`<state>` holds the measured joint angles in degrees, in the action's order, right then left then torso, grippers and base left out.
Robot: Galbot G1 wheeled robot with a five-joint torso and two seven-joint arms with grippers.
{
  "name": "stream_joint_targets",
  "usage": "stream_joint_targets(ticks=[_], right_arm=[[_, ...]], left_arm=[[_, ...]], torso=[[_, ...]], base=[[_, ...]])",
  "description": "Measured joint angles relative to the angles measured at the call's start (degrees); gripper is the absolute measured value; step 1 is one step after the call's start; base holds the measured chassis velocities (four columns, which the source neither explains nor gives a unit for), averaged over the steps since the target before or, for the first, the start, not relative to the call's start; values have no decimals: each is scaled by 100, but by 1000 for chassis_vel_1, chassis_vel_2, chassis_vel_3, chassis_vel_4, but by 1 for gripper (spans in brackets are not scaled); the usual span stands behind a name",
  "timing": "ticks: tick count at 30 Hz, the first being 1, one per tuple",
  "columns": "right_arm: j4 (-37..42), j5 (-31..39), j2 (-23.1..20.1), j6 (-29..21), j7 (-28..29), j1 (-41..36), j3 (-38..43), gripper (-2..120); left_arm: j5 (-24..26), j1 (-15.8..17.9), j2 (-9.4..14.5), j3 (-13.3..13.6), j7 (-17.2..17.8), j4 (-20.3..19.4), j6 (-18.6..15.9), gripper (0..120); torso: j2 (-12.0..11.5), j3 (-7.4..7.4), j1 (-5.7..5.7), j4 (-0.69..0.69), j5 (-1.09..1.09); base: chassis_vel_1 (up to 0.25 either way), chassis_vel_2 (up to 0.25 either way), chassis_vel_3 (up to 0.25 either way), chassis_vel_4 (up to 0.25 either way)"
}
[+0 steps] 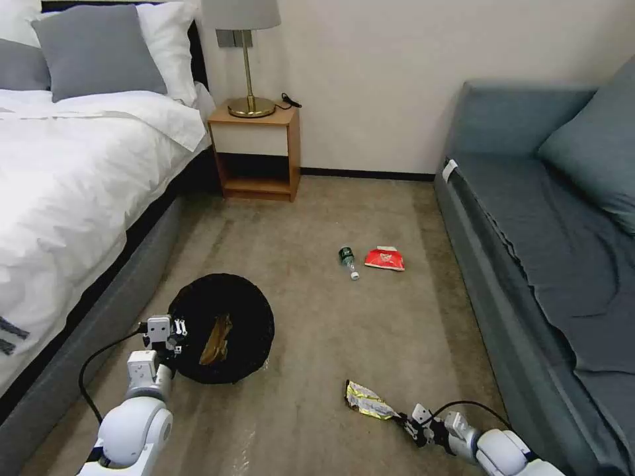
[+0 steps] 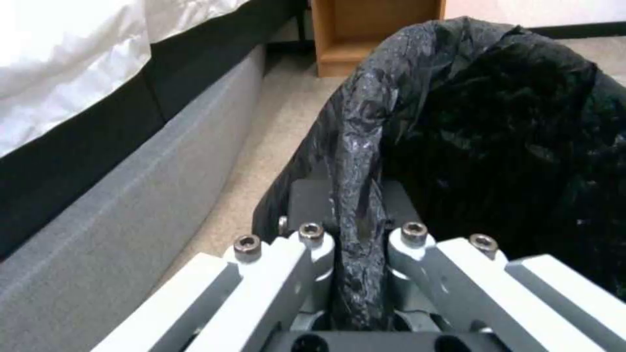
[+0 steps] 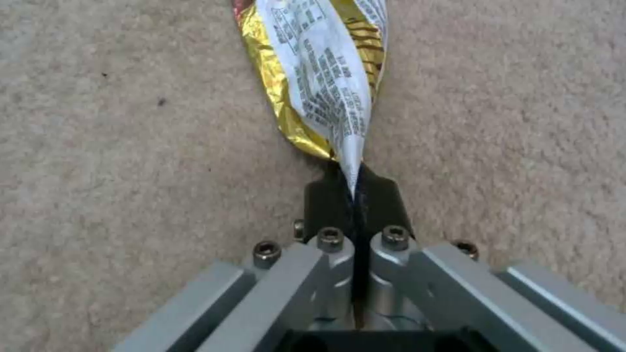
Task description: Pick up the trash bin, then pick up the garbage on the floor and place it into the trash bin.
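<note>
The trash bin (image 1: 228, 330), round and lined with a crinkled black bag, is near the bed at lower left. My left gripper (image 1: 178, 334) is shut on its rim (image 2: 355, 195), the black bag pinched between the fingers. A crumpled brown paper bag (image 1: 217, 340) lies inside the bin. My right gripper (image 1: 405, 423) is shut on one end of the yellow-silver snack wrapper (image 1: 367, 401), low over the carpet; the wrapper (image 3: 323, 83) stretches away from the fingertips. A small clear bottle with a green label (image 1: 348, 260) and a red snack packet (image 1: 385, 258) lie on the floor farther off.
A bed (image 1: 73, 185) with a grey base runs along the left. A grey-blue sofa (image 1: 549, 264) runs along the right. A wooden nightstand (image 1: 256, 153) with a lamp stands against the far wall. Beige carpet lies between them.
</note>
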<state>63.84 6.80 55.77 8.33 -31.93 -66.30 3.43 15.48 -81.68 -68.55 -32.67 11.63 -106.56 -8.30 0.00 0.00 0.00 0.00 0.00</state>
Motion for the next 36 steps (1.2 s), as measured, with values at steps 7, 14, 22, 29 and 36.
stream_joint_targets(ticks=[7,14,22,29,36], right_arm=[[-134,-69,140,96,-124,137,212,0],[-45,9,162,59,-168,530,358,0],[66,77,273,-28,-167,1150,377,0],[158,232,578,-127,-142,2001,360,0],[530,781,1026,-273,-98,2741,363,0]], left_arm=[[-27,-33,-31,29,-26,37,61,4],[-85,-74,-71,80,-21,43,80,4],[-23,-71,-47,76,-17,-46,73,4],[31,-43,10,30,-8,-166,18,4],[32,-20,-8,45,-14,-189,6,4]], torso=[[0,0,0,0,0],[0,0,0,0,0],[0,0,0,0,0],[0,1,0,0,0],[0,0,0,2,-1]], base=[[0,0,0,0],[0,0,0,0],[0,0,0,0],[0,0,0,0],[0,0,0,0]])
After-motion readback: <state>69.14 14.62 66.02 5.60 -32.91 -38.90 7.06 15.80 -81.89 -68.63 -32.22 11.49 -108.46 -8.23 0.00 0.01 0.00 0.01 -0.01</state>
